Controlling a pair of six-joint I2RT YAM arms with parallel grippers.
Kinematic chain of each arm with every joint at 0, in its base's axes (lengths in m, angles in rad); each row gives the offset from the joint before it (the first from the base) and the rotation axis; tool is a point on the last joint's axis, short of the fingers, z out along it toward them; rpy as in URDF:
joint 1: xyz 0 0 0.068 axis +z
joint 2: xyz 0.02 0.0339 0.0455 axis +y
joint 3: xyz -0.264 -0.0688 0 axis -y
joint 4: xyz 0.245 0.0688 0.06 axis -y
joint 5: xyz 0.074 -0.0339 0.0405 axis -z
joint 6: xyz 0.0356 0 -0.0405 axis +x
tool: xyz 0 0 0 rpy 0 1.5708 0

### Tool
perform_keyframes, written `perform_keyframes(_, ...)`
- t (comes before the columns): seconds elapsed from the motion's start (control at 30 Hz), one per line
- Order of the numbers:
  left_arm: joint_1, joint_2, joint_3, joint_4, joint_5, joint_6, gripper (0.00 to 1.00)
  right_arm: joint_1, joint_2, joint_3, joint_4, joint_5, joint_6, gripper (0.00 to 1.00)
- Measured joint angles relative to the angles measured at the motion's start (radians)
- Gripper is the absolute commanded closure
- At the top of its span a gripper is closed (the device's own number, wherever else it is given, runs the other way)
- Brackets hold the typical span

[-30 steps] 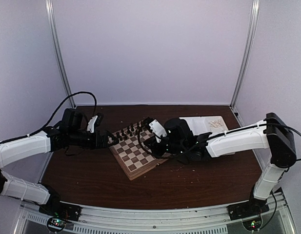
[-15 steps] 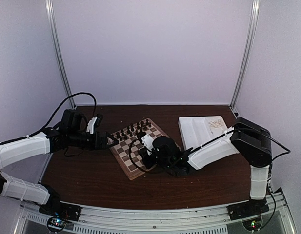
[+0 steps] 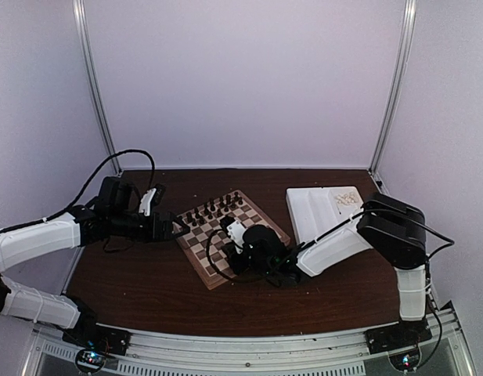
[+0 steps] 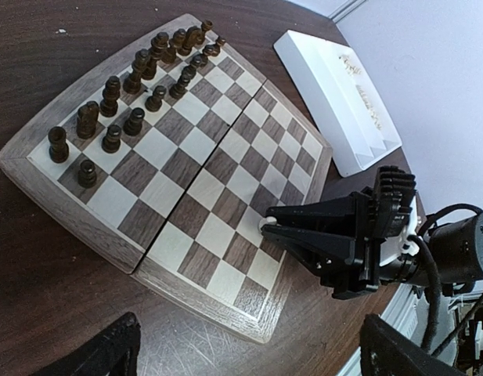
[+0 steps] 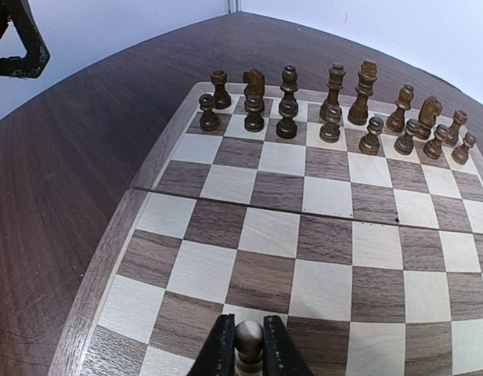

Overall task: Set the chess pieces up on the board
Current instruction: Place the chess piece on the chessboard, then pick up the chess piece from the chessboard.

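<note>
The board (image 3: 196, 262) lies at an angle on the dark table, with dark figures (image 3: 218, 207) along its far side. My right gripper (image 3: 228, 235) reaches low over the board's near rows and is shut on a cream-white pawn (image 5: 248, 337), pinched by its round head between both fingers above a light square. In the left wrist view the pawn (image 4: 267, 222) shows at the fingertips of the right gripper (image 4: 276, 227), near the board's (image 4: 186, 157) edge. More chess pieces (image 3: 347, 198) lie in the white tray. My left gripper (image 3: 172, 227) hovers open just left of the board, holding nothing.
A white tray (image 3: 315, 207) with compartments sits to the right of the board. Two rows of dark figures (image 5: 335, 102) stand on the far side. Bare brown tabletop (image 3: 131, 274) surrounds the board. Metal frame posts (image 3: 96, 86) rise at the back corners.
The right arm has stayed over the same part of the board and come down low, still gripping the pawn. The left arm has stayed in place, open.
</note>
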Motion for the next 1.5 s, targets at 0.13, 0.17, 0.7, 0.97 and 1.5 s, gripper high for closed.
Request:
perform_keyframes(0.13, 0.000, 0.000, -0.003, -0.001, -0.001, 0.000, 0.02, 0.000, 0.004, 0.000, 0.000, 0.008, 0.004, 0.64)
perform_keyframes(0.17, 0.000, 0.000, -0.003, -0.001, -0.002, 0.000, 0.02, 0.000, 0.004, 0.000, 0.001, 0.011, 0.007, 0.62)
perform_keyframes(0.7, -0.010, 0.007, -0.004, -0.004, 0.002, 0.015, 0.02, 0.000, -0.166, -0.014, -0.105, 0.001, 0.016, 0.43)
perform_keyframes(0.97, -0.100, 0.055, 0.020, -0.061, -0.060, 0.063, 0.02, 0.000, -0.278, 0.115, -0.457, -0.004, 0.055, 0.44)
perform_keyframes(1.5, -0.190, 0.043, 0.058, -0.105, -0.290, 0.093, 0.02, -0.025, -0.149, 0.474, -1.101, -0.084, 0.173, 0.50)
